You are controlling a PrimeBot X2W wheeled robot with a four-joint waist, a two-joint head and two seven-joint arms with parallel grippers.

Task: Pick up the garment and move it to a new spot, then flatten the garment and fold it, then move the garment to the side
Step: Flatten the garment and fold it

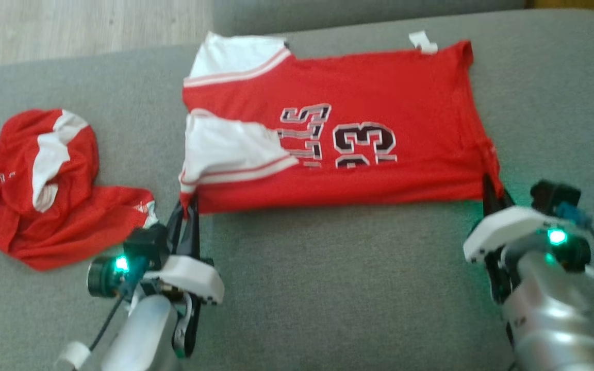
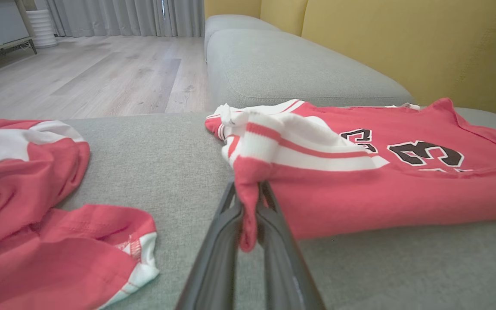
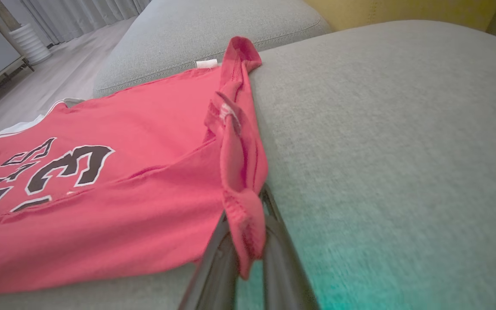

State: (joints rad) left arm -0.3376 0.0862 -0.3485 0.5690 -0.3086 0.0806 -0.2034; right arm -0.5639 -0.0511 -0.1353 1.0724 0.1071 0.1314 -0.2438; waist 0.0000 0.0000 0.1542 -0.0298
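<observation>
Two grippers hold the jersey (image 1: 379, 93) by its near edge, one at each corner. The left gripper (image 1: 190, 203) is clamped on the corner just below the white sleeve (image 1: 230, 149), with red cloth bunched between its fingers. The right gripper (image 1: 490, 188) is pinched on the hem corner at the other end, where a fold of hem hangs out between its fingers. The jersey lies sideways across the grey sofa (image 1: 328, 288), shoulders to the robot's left and hem to its right; it is spread flat with the sleeve turned in over the chest.

Flattening looks done, so the fold seems to be the step in hand. A grip at each near corner would let that edge rise as one straight line and carry over the body without sagging in the middle. Both grips are low and close to the cushion, and I judge the cloth is barely lifted, if at all.

For writing, a large black 3 (image 1: 364, 144) outlined in white reads plainly. Black block letters (image 1: 304, 131) beside it run partly under the sleeve, and I cannot read the word whole. The lower part of the print seems cut off along a crease. A white tag (image 1: 423, 41) sticks out at the far edge, with no text legible. The second garment (image 1: 44, 196), red and white, sits crumpled well apart on the left; its small white print is too blurred to read.
</observation>
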